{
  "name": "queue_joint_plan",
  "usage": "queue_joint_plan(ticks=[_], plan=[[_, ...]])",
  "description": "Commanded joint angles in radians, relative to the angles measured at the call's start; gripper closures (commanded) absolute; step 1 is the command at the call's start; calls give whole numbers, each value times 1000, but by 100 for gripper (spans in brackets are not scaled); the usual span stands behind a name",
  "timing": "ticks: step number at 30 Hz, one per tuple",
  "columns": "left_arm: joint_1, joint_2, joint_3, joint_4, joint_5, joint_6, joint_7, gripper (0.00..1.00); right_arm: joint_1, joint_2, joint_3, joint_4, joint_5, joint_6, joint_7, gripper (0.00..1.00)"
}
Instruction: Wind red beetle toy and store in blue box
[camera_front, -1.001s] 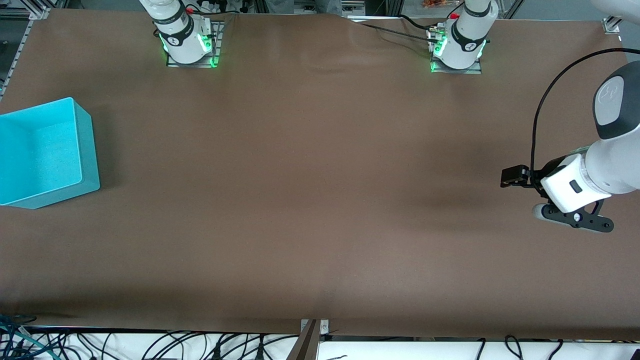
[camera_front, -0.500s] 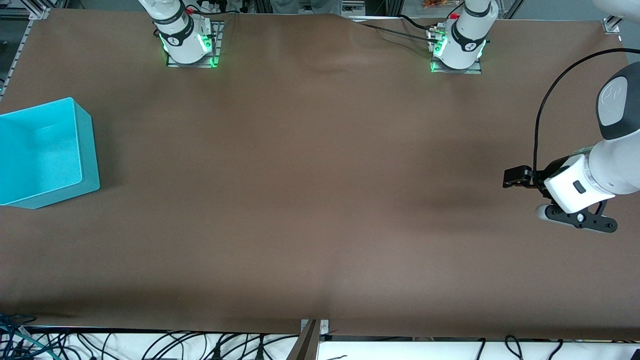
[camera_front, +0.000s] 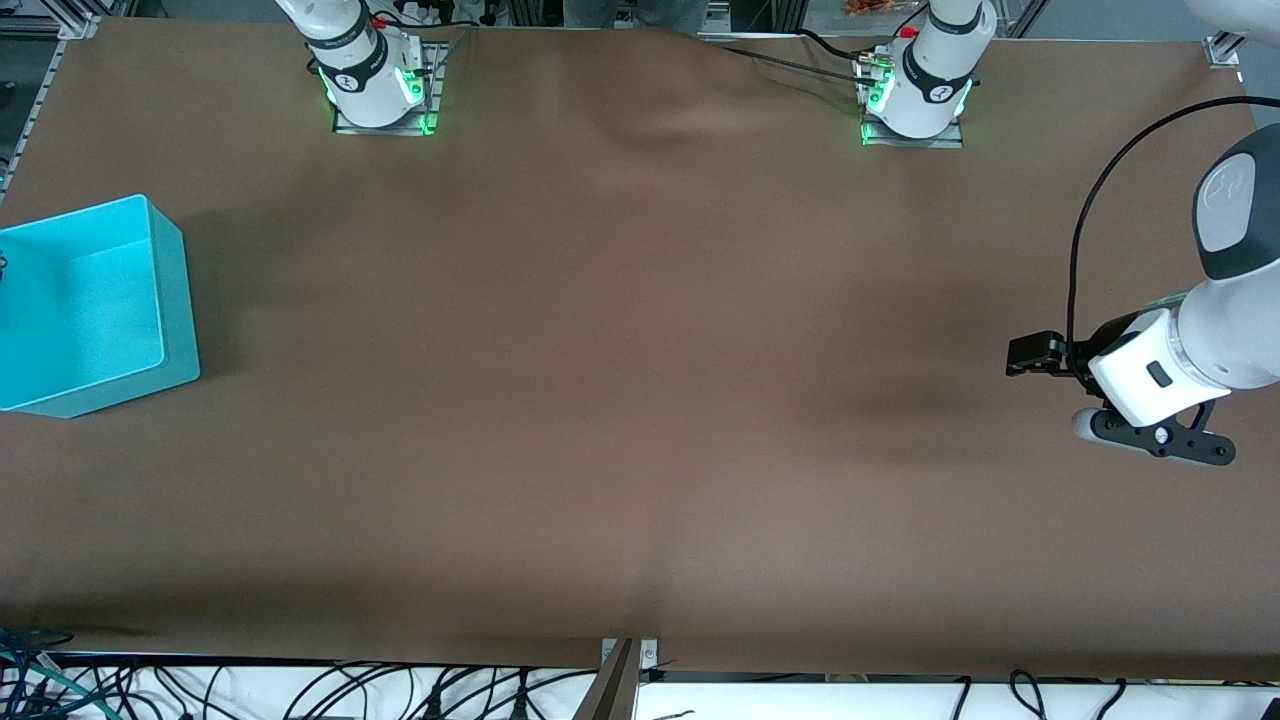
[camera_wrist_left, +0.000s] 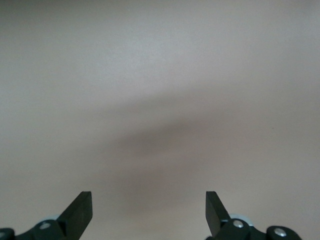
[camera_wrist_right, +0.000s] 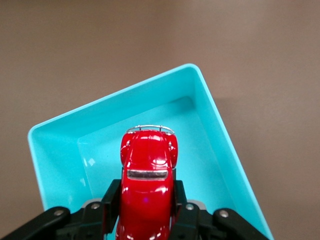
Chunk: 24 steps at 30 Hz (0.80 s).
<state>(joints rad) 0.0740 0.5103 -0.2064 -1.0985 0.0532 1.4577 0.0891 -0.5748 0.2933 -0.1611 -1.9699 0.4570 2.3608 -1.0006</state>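
Right gripper (camera_wrist_right: 148, 200) clamping the red beetle toy (camera_wrist_right: 148, 187) between closed fingers (camera_wrist_right: 111, 200), pinching the body on both sides, nose pointing away from the wrist. Hanging over the open top of the blue box (camera_wrist_right: 60, 125), toy lined up above the flat bottom, not touching walls or floor as far as the right wrist view shows. Sitting at the right arm's end of the counter (camera_front: 620, 400), the blue box (camera_front: 170, 300) partly running off the front view's edge; only a dark sliver of the right gripper peeking in at that edge over the box. Nothing else lying in the box, thin walls standing straight all round, plenty of room inside compared with the toy. Left gripper (camera_wrist_left: 148, 212) waiting over bare counter at the left arm's end, fingers (camera_wrist_left: 80, 210) spread wide, holding and touching nothing. Showing in the front view as the left gripper (camera_front: 1040, 357) with its black cable looping up the arm. Wide stretch of brown counter lying open between the two arms, with a slight wrinkle in the cover near the arm bases.
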Motion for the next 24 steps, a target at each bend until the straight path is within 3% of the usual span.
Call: queue_joint_plan(ticks=[1, 11, 24], plan=[[1, -6, 7, 9, -21, 0, 23, 0, 0, 79, -6, 26, 54, 47, -30, 100], [1, -6, 7, 9, -21, 0, 23, 0, 4, 110, -26, 14, 58, 78, -184, 100], [1, -6, 9, 9, -21, 0, 23, 0, 16, 139, -26, -56, 60, 210, -194, 100]])
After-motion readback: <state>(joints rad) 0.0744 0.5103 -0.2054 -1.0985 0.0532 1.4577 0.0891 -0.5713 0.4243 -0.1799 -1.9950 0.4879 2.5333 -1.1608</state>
